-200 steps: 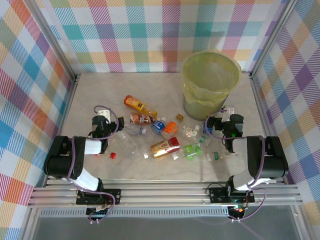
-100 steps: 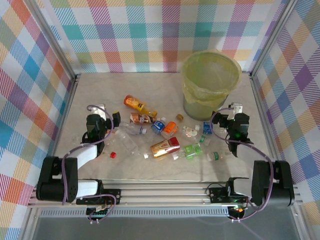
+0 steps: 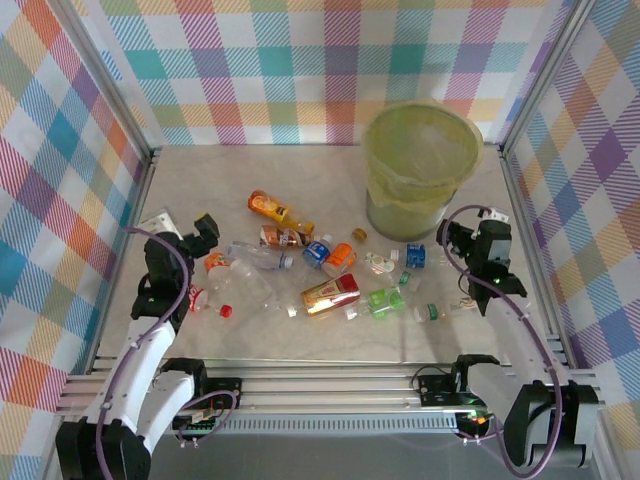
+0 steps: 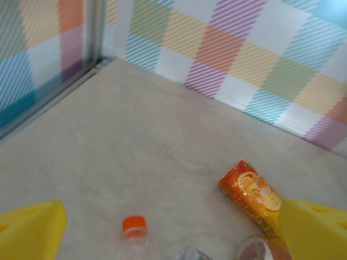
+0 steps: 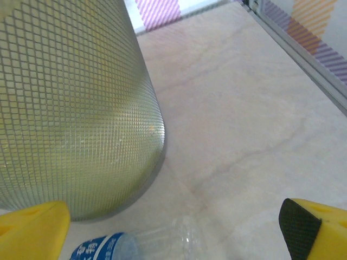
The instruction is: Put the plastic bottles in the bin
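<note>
Plastic bottles (image 3: pixel 330 293) scattered beside the bin (image 3: pixel 420 165)
The right gripper (image 3: pixel 460 240), spread and empty, is best lowered over the blue-labelled bottle (image 3: pixel 415 255) just beside the bin and closed across its body; the left gripper (image 3: pixel 203 232), also spread, is held well apart from the bin.

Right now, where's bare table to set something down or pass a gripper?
Free: far-left table between back wall and the orange bottle; the strip right of the bin; the near strip along the front rail. Crowded: the bottle cluster mid-table, up to the bin's foot.
</note>
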You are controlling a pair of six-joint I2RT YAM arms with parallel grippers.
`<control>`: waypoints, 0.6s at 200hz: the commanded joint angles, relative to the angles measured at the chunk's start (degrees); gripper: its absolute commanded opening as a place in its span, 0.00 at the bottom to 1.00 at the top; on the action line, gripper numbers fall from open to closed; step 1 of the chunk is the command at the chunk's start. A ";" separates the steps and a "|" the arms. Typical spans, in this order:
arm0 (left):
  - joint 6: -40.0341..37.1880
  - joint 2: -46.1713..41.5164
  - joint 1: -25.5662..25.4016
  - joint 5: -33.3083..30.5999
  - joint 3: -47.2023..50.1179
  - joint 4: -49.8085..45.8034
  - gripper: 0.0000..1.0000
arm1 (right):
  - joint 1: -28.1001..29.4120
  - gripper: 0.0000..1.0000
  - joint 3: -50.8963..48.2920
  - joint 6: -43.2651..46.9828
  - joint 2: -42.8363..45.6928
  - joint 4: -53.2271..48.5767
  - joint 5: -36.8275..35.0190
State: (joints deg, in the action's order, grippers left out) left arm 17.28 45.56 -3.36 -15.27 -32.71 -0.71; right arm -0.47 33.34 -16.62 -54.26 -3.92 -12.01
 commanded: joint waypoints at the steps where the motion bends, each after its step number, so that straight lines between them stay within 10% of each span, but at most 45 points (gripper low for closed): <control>1: 13.81 0.36 -0.25 -6.92 -6.30 -23.92 1.00 | -0.33 1.00 4.03 -4.26 1.73 -12.66 -1.23; 120: 25.14 6.80 8.97 0.44 -4.59 -40.01 1.00 | -0.27 1.00 12.17 -7.71 2.48 -31.48 4.47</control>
State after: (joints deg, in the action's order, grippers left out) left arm 41.17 50.48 1.63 -18.55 -38.72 -38.96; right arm -0.47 43.68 -22.70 -52.53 -31.59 -9.98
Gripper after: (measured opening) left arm 0.997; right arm 0.997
